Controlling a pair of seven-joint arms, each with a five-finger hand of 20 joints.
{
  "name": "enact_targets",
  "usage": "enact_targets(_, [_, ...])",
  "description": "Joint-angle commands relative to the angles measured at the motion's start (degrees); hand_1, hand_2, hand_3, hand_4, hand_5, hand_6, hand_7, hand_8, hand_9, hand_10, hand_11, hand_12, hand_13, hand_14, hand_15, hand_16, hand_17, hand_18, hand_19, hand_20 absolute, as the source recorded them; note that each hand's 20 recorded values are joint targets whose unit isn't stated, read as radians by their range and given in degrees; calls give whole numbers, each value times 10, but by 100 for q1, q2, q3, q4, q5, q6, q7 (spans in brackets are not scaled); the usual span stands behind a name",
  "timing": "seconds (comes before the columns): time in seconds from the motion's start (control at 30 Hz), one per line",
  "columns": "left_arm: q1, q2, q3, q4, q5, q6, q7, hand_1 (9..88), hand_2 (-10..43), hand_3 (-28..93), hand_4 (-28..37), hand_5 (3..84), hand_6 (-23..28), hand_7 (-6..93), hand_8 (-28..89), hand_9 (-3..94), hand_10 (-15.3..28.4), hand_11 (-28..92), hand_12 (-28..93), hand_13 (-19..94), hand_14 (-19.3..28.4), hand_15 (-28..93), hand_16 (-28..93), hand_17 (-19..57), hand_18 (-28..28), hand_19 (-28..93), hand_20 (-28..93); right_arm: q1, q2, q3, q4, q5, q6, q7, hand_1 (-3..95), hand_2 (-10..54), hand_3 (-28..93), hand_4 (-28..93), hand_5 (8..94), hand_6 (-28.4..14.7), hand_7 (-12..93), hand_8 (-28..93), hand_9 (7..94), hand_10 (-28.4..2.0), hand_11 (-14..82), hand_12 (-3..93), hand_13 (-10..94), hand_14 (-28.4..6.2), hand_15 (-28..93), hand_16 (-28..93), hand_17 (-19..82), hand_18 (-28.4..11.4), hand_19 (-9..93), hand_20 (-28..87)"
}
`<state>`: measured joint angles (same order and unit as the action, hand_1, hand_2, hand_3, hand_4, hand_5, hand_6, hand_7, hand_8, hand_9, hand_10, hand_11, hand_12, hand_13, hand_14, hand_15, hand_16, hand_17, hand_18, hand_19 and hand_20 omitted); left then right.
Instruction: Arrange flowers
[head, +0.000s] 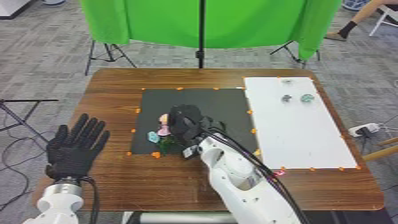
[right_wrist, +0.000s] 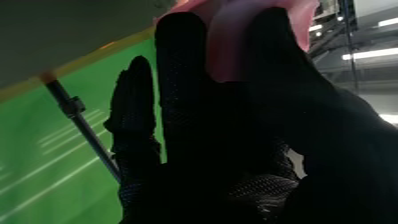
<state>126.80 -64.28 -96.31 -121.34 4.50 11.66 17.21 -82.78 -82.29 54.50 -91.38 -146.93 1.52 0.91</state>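
Right robot hand pinches a pink object over the dark mat

Site: robotics lab, by appearance | white robot arms at wooden table | orange marks round dark mat | green backdrop, black stand | ceiling strip lights

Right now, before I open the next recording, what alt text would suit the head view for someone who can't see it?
The robot's gloved right hand is over a dark mat on a wooden table, beside pink and light-blue pieces. Its open left hand is at the left; small objects sit on a white board at right.
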Motion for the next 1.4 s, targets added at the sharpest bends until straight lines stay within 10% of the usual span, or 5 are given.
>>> enact_targets(0.03, [80, -68, 38, 98, -38, -2, -14, 279, 116, 777, -283, 459, 92, 85, -96, 412, 155, 180, 84, 311, 162, 314, -68, -74, 141, 363, 119, -105, -21, 96, 29, 117, -65, 175, 586, -95, 708, -283, 778, 2, 325, -32, 723, -97, 112, 209, 639, -59, 507, 371, 302, -190, 813, 364])
enact_targets(0.5, [146, -94, 10, 46, -141, 21, 47, 279, 117, 776, -283, 458, 93, 88, -95, 413, 154, 181, 84, 311, 162, 316, -69, -74, 141, 362, 119, -157, 84, 44, -288, 478, -57, 307, 531, -95, 751, -283, 708, 8, 185, -50, 654, -100, 121, 147, 615, -75, 530, 342, 284, -194, 792, 346])
enact_targets(0.8, [-22, -104, 44, 168, -143, 30, 12, 280, 116, 778, -283, 459, 93, 89, -95, 413, 154, 180, 84, 312, 162, 316, -69, -74, 141, 362, 118, -52, 29, 112, -160, 475, -143, 342, 512, -95, 767, -283, 690, 8, 177, -73, 641, -101, 119, 144, 607, -81, 549, 319, 279, -195, 787, 342])
enact_targets(1.4, [421, -153, -169, -108, -128, -92, 247, 279, 115, 779, -283, 458, 93, 88, -95, 412, 155, 180, 85, 312, 162, 315, -69, -74, 141, 361, 119, -53, 929, 1176, -1484, 1991, -1149, 1632, 428, -95, 825, -283, 589, -20, 154, -133, 555, -133, 97, 139, 561, -123, 610, 188, 260, -205, 783, 338])
